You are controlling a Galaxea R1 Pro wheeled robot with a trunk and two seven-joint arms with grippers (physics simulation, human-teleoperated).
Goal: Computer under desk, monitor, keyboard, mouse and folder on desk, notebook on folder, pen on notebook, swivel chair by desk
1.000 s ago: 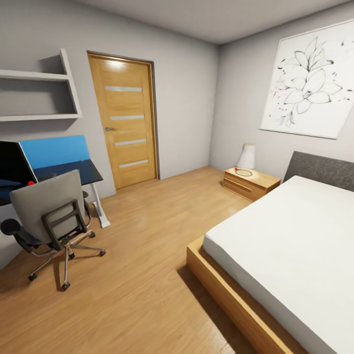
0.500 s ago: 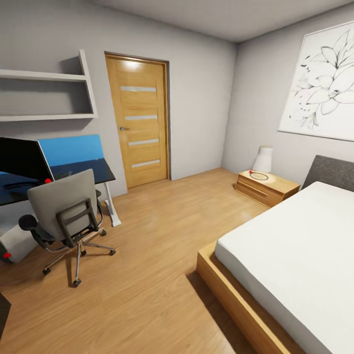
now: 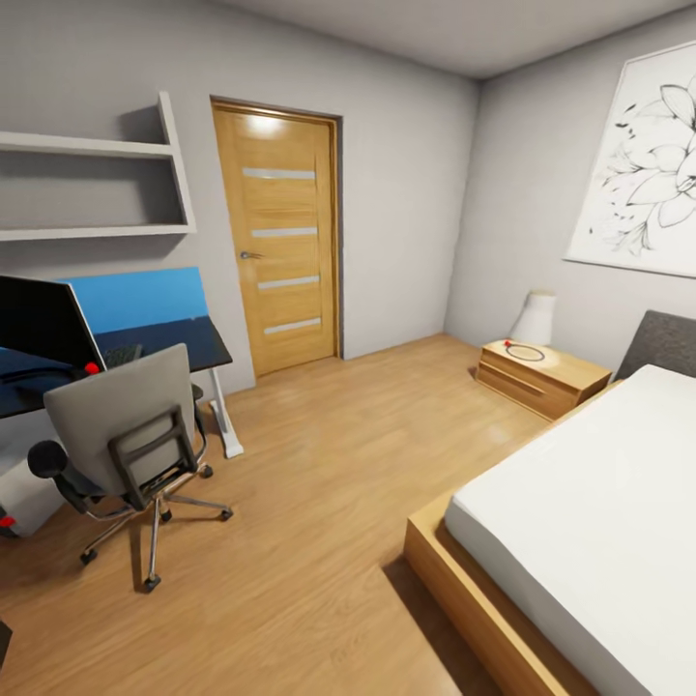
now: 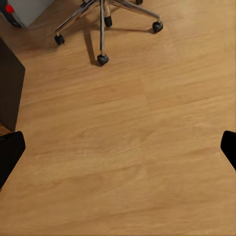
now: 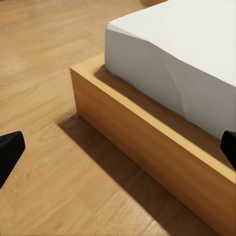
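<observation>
**Bedroom check: chair parked at the desk**

The swivel chair (image 3: 126, 430) sits just in front of the desk (image 3: 184, 340), its back facing me. The monitor (image 3: 34, 324) is up on the desk, and the computer (image 3: 24, 493) is on the floor under it. My left gripper (image 4: 118, 147) is spread wide over bare floor (image 4: 147, 147), chair wheels ahead. My right gripper (image 5: 118, 150) is wide too, hanging near the bed (image 5: 147, 128) frame.

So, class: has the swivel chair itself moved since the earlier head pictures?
No. The swivel chair keeps its place beside the desk; the whole view shifted, so the camera moved.
</observation>
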